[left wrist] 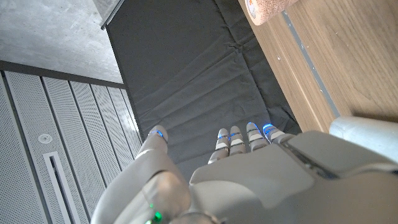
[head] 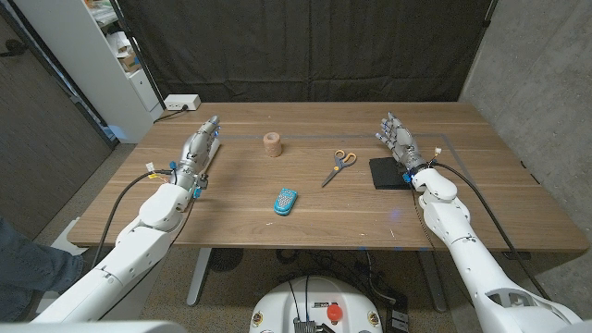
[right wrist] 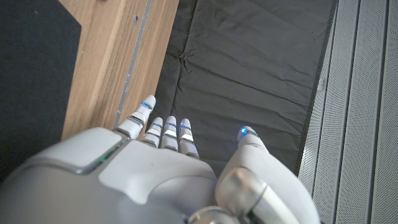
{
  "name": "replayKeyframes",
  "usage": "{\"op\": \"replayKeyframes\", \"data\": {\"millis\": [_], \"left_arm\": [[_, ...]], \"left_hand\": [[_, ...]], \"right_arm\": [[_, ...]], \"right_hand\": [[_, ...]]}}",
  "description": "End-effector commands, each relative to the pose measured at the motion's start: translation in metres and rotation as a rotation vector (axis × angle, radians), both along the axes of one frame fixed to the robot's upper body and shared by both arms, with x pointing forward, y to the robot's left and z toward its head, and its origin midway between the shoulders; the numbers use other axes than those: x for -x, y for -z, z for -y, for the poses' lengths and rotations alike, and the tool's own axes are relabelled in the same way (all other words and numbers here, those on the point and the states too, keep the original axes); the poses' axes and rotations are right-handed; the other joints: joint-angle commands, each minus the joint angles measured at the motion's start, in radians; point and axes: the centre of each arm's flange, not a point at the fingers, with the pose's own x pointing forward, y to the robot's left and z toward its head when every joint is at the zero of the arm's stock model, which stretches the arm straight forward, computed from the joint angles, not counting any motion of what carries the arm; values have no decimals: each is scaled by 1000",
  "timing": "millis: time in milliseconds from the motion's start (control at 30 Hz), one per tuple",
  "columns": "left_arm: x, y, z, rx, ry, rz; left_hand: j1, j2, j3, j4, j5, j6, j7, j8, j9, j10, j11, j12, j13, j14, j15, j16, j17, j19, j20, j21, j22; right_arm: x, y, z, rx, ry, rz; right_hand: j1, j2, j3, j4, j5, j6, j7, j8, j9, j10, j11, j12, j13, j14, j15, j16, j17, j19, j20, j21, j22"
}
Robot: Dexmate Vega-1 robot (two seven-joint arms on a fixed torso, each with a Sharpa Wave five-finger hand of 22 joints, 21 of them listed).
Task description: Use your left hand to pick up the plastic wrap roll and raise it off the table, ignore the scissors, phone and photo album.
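— Where's the roll?
— The plastic wrap roll lies on the tabletop, near my left hand; the left wrist view cuts it off.
— Your fingers?
— Straight, empty. My right hand, beside the black photo album, likewise.

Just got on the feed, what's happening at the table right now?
Nothing is held yet. The left hand is open above the table, apart from the plastic wrap roll, which lies untouched to its right. The right hand is open too, beside the black photo album. The scissors and the blue phone lie mid-table, untouched. The pick-up has not begun.
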Motion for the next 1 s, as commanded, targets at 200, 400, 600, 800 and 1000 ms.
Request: {"op": "replayKeyframes", "data": {"millis": [200,400,600,800,1000], "left_arm": [[23,0,-17,-44,-73,29],[29,3,-27,-47,-114,29],[36,5,-35,-62,-174,42],[41,5,-40,-71,-186,39],[46,5,-44,-61,-198,44]], "left_hand": [[15,4,3,-11,0,16,-1,2,5,16,1,5,5,8,0,5,4,-3,7,-3,4],[18,5,4,-14,0,21,-2,2,5,19,-1,5,5,12,1,5,4,-1,9,-3,4],[22,6,5,-17,-1,26,-1,3,5,25,0,6,5,18,-1,6,4,2,11,-2,4],[26,8,6,-20,-1,33,-2,4,5,30,-1,6,6,22,0,6,4,5,13,-2,4],[31,9,8,-23,-1,38,-3,5,5,33,-7,7,6,24,-2,6,4,6,13,-2,4]], "right_arm": [[5,-3,5,-11,12,14],[5,1,5,-19,14,12],[5,4,1,-23,8,9],[4,4,-1,-36,-4,14],[2,3,-4,-37,-6,14]], "right_hand": [[5,4,-1,-6,-2,12,2,7,4,6,5,3,2,3,3,3,1,9,-3,-8,3],[5,4,-1,-6,-2,13,2,7,4,6,5,3,2,4,2,3,1,10,-2,-10,3],[5,4,-2,-7,-3,14,2,7,4,6,4,2,2,4,3,3,1,11,-2,-13,3],[4,4,-2,-7,-3,14,1,7,4,7,5,2,2,4,3,3,0,12,-2,-15,3],[4,5,-2,-8,-3,14,2,7,4,8,5,2,2,4,3,3,0,13,-2,-17,3]]}}
